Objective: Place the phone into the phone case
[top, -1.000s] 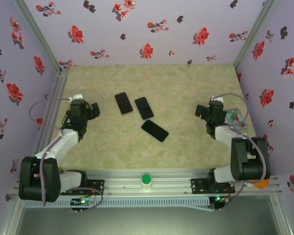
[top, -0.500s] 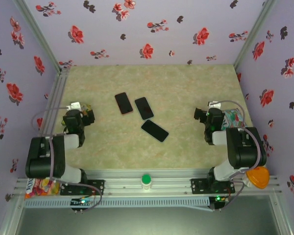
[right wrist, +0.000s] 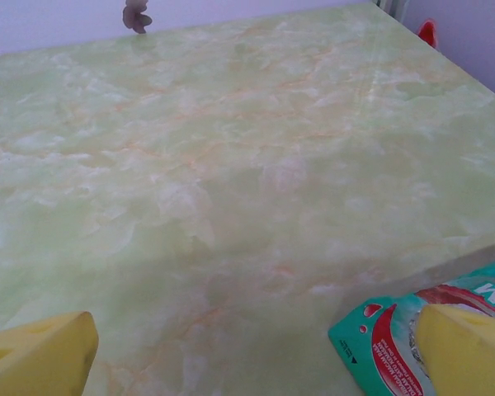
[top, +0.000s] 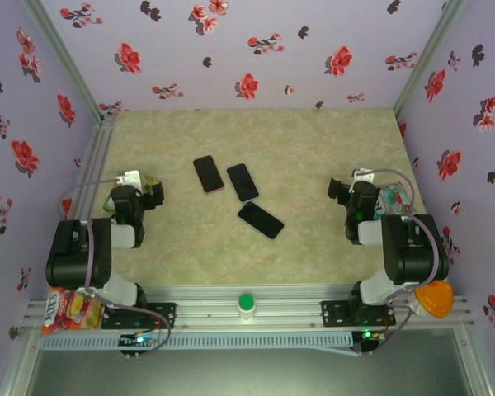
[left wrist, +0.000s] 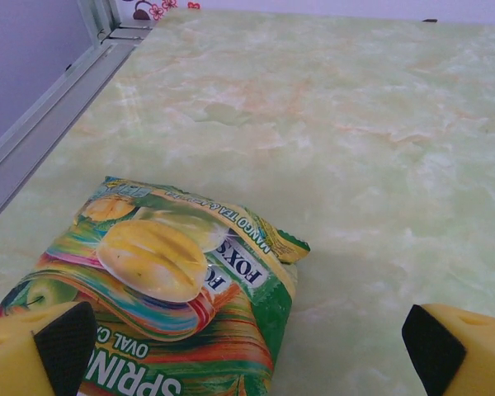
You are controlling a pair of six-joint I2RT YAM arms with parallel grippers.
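Three dark flat slabs lie mid-table: one with a reddish rim (top: 208, 173), one beside it (top: 242, 181), and one nearer, lying askew (top: 261, 220). I cannot tell which is the phone and which the phone case. My left gripper (top: 145, 188) rests low at the table's left side, well left of the slabs. Its yellow fingers stand open in the left wrist view (left wrist: 249, 355) over a snack bag. My right gripper (top: 343, 189) rests at the right side, also open (right wrist: 252, 355), with bare table between its fingertips.
A green and yellow mango candy bag (left wrist: 173, 280) lies under the left gripper. A teal and red packet (right wrist: 396, 338) lies by the right fingertip. A green-capped bottle (top: 246, 304), an orange object (top: 434, 299) and a colourful packet (top: 69, 311) sit on the front rail.
My left gripper has moved down; the right one has barely moved. The grippers stay open and the three slabs have not moved.
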